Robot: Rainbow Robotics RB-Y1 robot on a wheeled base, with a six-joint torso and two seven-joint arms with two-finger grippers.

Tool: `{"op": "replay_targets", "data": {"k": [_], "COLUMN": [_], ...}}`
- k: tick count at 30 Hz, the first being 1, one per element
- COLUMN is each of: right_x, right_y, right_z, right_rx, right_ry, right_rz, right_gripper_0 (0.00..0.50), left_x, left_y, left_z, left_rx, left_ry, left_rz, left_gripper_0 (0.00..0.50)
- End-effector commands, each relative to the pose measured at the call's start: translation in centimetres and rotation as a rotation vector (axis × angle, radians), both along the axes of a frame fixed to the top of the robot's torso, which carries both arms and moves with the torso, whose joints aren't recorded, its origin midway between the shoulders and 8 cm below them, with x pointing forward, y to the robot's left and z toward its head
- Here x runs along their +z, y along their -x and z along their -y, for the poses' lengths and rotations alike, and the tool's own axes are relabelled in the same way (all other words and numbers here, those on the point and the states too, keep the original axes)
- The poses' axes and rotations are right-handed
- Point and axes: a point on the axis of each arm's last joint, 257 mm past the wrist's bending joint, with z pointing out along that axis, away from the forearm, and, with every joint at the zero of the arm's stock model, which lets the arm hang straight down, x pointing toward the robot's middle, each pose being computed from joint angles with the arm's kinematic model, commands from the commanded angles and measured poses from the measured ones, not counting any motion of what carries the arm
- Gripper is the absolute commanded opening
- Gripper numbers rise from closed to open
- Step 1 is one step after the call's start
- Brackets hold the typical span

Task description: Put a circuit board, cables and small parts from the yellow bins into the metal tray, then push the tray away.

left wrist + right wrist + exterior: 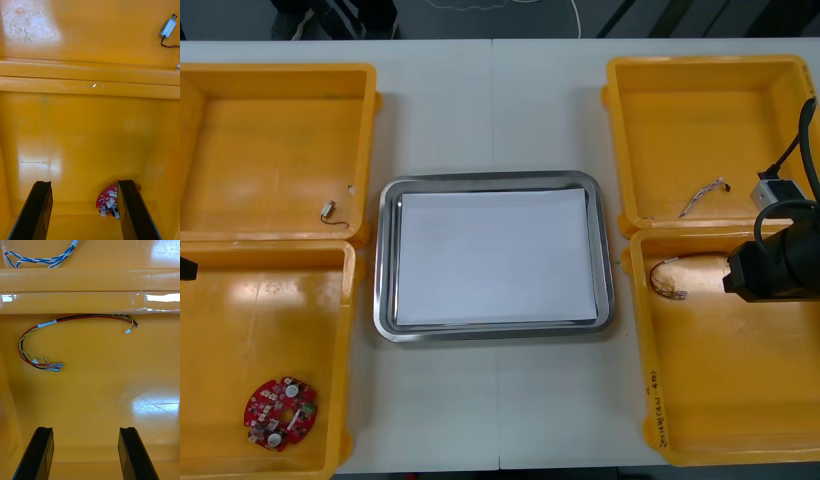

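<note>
The metal tray (385, 262), white inside, lies between the yellow bins with nothing in it. My right gripper (85, 454) hangs open above the near right bin (740, 400), well short of the red and yellow cable (53, 365) curled by the bin's far wall. A twisted blue and white cable (41, 260) lies in the far right bin (700, 100). My left gripper (84, 213) is open over the near left bin (240, 330), and the round red circuit board (106, 198) sits low beside one finger (133, 212). A small metal part (167, 27) rests in the far left bin.
In the front view the right arm (775, 265) covers the wall between the two right bins. The circuit board (280, 412) lies near the front of its bin, the small metal part (328, 212) near the tray-side corner of the far left bin (270, 150).
</note>
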Motion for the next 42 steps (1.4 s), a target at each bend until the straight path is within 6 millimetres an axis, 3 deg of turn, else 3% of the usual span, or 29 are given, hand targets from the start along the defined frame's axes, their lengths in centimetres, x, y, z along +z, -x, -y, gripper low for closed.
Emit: {"op": "replay_targets", "data": {"k": [1,42], "right_x": [1.28,1.28], "right_y": [0.04,0.04], "right_z": [1.01,1.01], "right_rx": [-0.025,-0.025], "right_ry": [0.011,0.011], "right_rz": [0.032,0.032], "right_gripper_0": [0.5,0.5], "left_x": [1.54,1.54], "left_y": [0.43,0.43], "left_z": [-1.55,-1.55], "left_rx": [-0.055,-0.055], "left_ry": [-0.084,-0.084], "left_rz": [0.019,0.019], "left_gripper_0": [0.5,0.5]}}
